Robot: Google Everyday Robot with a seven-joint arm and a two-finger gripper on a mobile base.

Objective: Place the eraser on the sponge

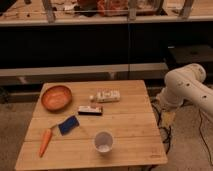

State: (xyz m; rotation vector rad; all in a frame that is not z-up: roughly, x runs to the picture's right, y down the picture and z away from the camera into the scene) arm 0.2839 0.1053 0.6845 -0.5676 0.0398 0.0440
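We see the eraser [90, 110] near the sponge [69, 125], not touching, on the counter [130, 130]. The end effector [167, 116] hangs at its right edge; we cannot tell if it is open

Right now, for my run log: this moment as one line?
eraser: on table, apart from sponge | sponge: bare, beside carrot | gripper: off table's right edge | placement: not done

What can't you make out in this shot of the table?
The rest of the arm: not in the camera view; the arm leaves by the right edge.
The eraser label and the whitish box markings: too small to read.
The shelf clutter up top: cut off by the top edge.
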